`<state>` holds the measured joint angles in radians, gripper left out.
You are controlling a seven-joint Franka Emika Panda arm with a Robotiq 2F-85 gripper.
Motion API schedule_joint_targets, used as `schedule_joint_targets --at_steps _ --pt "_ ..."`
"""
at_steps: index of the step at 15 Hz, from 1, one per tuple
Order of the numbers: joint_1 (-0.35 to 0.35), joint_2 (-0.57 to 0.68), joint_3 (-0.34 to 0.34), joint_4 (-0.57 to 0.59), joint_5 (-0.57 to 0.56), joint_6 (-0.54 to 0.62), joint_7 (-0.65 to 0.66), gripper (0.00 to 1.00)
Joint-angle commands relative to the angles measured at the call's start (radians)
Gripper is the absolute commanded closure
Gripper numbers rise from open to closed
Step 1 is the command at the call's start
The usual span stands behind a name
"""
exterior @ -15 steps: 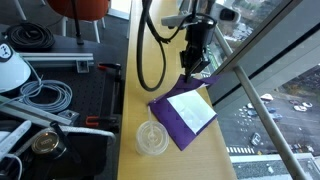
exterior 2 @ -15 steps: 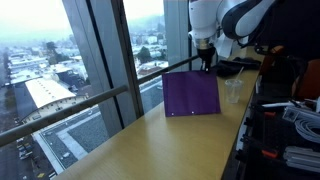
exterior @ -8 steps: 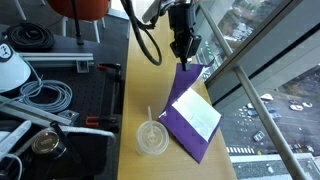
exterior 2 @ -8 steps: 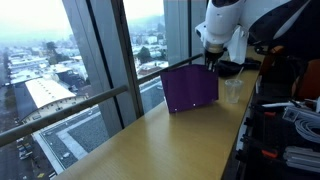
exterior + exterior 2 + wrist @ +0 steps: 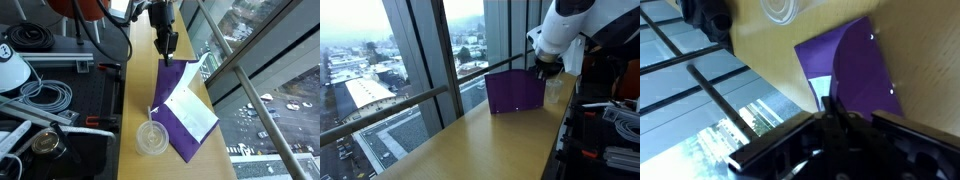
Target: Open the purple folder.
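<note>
Purple folder (image 5: pixel 178 90) lies on the wooden table (image 5: pixel 135 100) directly under the claw (image 5: pixel 166 59), which pinches the lifted cover's top corner. This exterior view shows the white paper (image 5: pixel 196 112) inside. From another exterior view the cover stands upright beside the claw, hiding the paper. The wrist view shows the clamped purple edge, with a clear cup (image 5: pixel 780 10) beyond.

The wooden table (image 5: pixel 140 100) carries several things. The folder (image 5: pixel 175 130) lies on it with its lower leaf flat on the wood, white paper on top, and its cover raised. A clear cup (image 5: pixel 152 138) stands just beside the folder's near edge, possibly touching it.
</note>
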<state>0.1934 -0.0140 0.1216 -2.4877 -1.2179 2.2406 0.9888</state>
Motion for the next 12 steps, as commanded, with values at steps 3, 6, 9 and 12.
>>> schedule_joint_targets --at_steps 3,6,9,12 --pt "-0.007 -0.026 0.028 -0.026 -0.006 0.097 0.077 1.00" --pt "-0.009 -0.013 0.029 -0.016 0.011 0.153 0.098 1.00" --pt "-0.006 -0.003 0.033 -0.013 0.043 0.168 0.110 1.00" --pt "-0.002 -0.002 0.040 -0.029 0.054 0.171 0.128 1.00"
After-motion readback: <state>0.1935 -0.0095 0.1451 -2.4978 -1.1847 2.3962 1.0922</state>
